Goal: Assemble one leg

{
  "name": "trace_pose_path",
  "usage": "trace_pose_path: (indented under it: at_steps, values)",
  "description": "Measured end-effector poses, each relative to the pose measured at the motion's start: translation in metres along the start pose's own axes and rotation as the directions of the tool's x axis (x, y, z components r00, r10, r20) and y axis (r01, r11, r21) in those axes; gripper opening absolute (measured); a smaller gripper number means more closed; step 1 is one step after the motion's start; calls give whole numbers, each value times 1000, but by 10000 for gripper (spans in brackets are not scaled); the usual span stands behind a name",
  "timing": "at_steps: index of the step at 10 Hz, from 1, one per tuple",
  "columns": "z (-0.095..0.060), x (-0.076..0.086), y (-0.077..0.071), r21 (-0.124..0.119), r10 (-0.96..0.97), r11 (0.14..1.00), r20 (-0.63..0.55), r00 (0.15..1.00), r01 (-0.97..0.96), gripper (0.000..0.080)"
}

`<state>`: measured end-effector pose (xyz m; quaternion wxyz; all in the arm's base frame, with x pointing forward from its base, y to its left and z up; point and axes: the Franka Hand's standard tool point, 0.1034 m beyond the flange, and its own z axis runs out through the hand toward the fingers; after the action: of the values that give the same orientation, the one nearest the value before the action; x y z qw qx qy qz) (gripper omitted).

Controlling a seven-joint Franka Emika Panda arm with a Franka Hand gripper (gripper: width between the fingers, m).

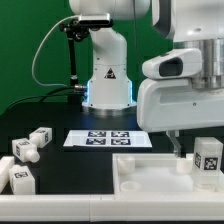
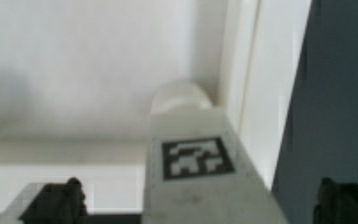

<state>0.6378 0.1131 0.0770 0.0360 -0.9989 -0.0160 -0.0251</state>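
Note:
A leg (image 1: 208,160), a small white post with a square tag, stands upright in the corner of the white tray-like part (image 1: 150,178) at the exterior view's right. My gripper (image 1: 198,146) hangs just above it and is open. In the wrist view the leg (image 2: 197,150) lies between my two dark fingertips (image 2: 59,200), with a gap on each side. The gripper (image 2: 197,202) holds nothing. The tray's raised wall (image 2: 243,60) runs beside the leg.
Three more legs lie loose on the black table at the exterior view's left (image 1: 40,137), (image 1: 25,150), (image 1: 20,179). The marker board (image 1: 110,138) lies in the middle. The robot base (image 1: 108,75) stands behind it.

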Motion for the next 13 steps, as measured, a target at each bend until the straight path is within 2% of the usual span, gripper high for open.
trace_pose_path:
  at_steps: [2, 3, 4, 5, 7, 8, 10, 11, 13]
  values:
    - [3, -2, -1, -1, 24, 1000, 4, 1000, -24, 649]
    - [3, -2, -1, -1, 24, 1000, 4, 1000, -24, 541]
    - [3, -2, -1, -1, 58, 998, 4, 998, -58, 396]
    - [3, -2, -1, 1, 139, 990, 4, 990, -139, 285]
    - [3, -2, -1, 0, 274, 962, 3, 962, -274, 286]
    - [4, -2, -2, 0, 391, 921, -8, 920, -391, 286]
    - [5, -2, -1, 10, 662, 750, -4, 750, -662, 286]
    - [5, -2, -2, 19, 787, 617, -4, 617, -787, 286]
    - [5, 1, -1, 61, 937, 349, 5, 350, -935, 286]
